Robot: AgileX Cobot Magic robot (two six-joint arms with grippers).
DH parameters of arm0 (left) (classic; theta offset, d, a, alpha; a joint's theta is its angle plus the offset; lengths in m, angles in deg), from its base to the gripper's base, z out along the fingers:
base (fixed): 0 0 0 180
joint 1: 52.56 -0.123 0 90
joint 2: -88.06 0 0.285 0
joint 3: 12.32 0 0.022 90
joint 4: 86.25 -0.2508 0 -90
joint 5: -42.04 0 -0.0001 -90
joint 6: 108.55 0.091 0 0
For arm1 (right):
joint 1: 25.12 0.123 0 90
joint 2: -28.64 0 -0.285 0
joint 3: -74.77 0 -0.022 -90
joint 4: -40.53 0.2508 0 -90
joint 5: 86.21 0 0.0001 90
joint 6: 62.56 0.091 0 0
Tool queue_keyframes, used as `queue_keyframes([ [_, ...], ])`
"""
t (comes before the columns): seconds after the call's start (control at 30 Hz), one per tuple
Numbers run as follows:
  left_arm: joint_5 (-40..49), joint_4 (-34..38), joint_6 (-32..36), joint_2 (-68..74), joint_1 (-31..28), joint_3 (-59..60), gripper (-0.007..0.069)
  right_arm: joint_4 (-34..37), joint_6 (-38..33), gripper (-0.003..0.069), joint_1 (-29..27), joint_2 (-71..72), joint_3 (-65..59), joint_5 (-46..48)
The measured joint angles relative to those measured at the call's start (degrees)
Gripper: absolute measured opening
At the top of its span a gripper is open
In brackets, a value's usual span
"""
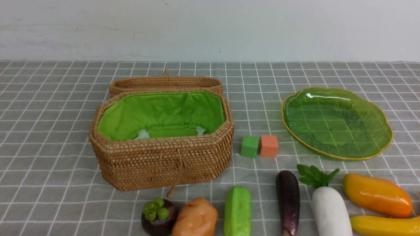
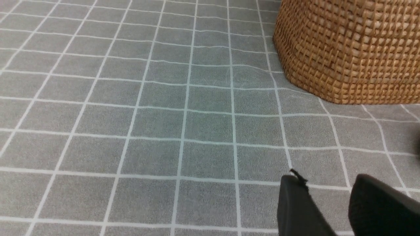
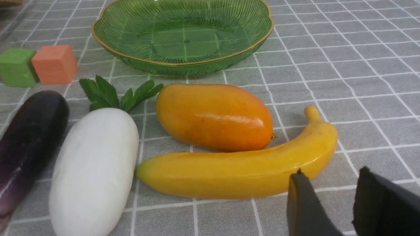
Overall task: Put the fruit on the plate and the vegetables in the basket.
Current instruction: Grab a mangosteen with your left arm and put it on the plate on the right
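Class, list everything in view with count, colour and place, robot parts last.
basket: one, tan, left, open
lid: one, tan, behind basket
plate: one, green, right, empty
green cube, orange cube: one each, between basket and plate
mangosteen: one, purple, front row, leftmost
potato: one, tan, second
cucumber: one, green, third
eggplant: one, purple, fourth
radish: one, white, fifth
mango: one, orange, sixth
banana: one, yellow, front right corner
left claw, right claw: one each, black, open
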Motion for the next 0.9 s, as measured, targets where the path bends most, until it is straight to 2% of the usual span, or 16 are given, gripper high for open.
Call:
queue_keyframes([
  [0.03,-2.58,0.46,-0.24,0.0,0.0,0.07,0.0238,0.0,0.0,0.024,0.0,0.0,0.0,0.0],
  [0.07,-10.07,2.78,-2.15,0.0,0.0,0.07,0.0238,0.0,0.0,0.024,0.0,0.0,0.0,0.0],
  [0.13,-13.65,4.44,-3.53,0.0,0.0,0.07,0.0238,0.0,0.0,0.024,0.0,0.0,0.0,0.0],
  [0.17,-23.6,9.0,-6.96,0.0,0.0,0.07,0.0238,0.0,0.0,0.024,0.0,0.0,0.0,0.0],
  [0.27,-36.73,13.35,-7.71,0.0,0.0,0.07,0.0238,0.0,0.0,0.024,0.0,0.0,0.0,0.0],
  [0.33,-40.04,14.53,-8.38,0.12,0.0,-1.93,0.0238,0.0,0.0,0.024,0.0,0.0,0.0,0.0],
  [0.4,-37.85,14.52,-8.67,1.24,0.0,-5.51,0.0238,0.0,0.0,0.024,0.0,0.0,0.0,0.0],
  [0.43,-33.57,13.09,-8.73,3.24,0.0,-11.66,0.0238,0.0,0.0,0.024,0.0,0.0,0.0,0.0],
  [0.5,-29.37,11.78,-8.55,5.23,0.0,-16.21,0.0238,0.0,0.0,0.024,0.0,0.0,0.0,0.0],
  [0.53,-19.78,8.08,-7.97,9.73,0.0,-24.85,0.0238,0.0,0.0,0.024,0.0,0.0,0.0,0.0],
  [0.6,-8.22,5.25,-7.69,15.79,0.0,-33.48,0.0238,0.0,0.0,0.024,0.0,0.0,0.0,0.0],
  [0.67,-1.69,4.27,-7.64,19.6,0.0,-37.57,0.0238,0.0,0.0,0.024,0.0,0.0,0.0,0.0],
  [0.7,5.61,2.93,-7.57,24.45,0.0,-41.65,0.0238,0.0,0.0,0.024,0.0,0.0,0.0,0.0],
  [0.73,5.61,2.77,-7.57,24.45,0.0,-41.65,0.0238,0.0,0.0,0.024,0.0,0.0,0.0,0.0],
  [0.77,11.46,1.26,-7.51,30.48,0.0,-45.06,0.0238,0.0,0.0,0.024,0.0,0.0,0.0,0.0],
  [0.9,12.49,1.54,-7.51,37.01,0.0,-46.49,0.0238,0.0,0.0,0.024,0.0,0.0,0.0,0.0],
])
